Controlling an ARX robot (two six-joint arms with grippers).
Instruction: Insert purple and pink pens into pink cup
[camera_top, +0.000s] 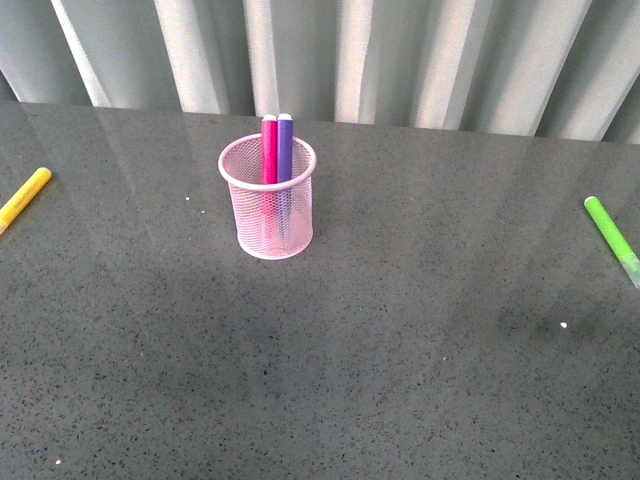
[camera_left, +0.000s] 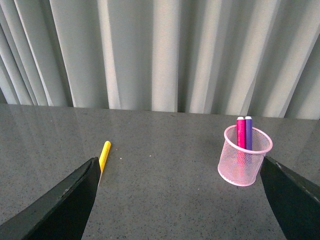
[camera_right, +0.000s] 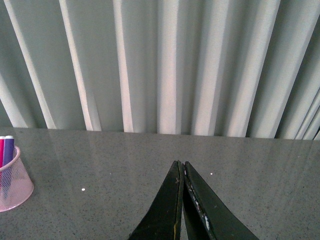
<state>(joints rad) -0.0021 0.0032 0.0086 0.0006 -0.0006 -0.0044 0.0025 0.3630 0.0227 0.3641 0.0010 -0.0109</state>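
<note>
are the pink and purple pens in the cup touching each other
Touching. In the front view the pink pen and purple pen stand upright side by side in the pink mesh cup, with no gap visible between their barrels.

Both pens (camera_top: 277, 150) upright in cup (camera_top: 267, 225); markers (camera_top: 24, 197) far left, far right.

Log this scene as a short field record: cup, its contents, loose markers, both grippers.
pink cup: upright on the grey table
contents: pink pen and purple pen, standing side by side
yellow marker: lying at the table's left edge
green marker: lying at far right
left gripper: jaws wide apart, empty
right gripper: jaws together, empty
</note>
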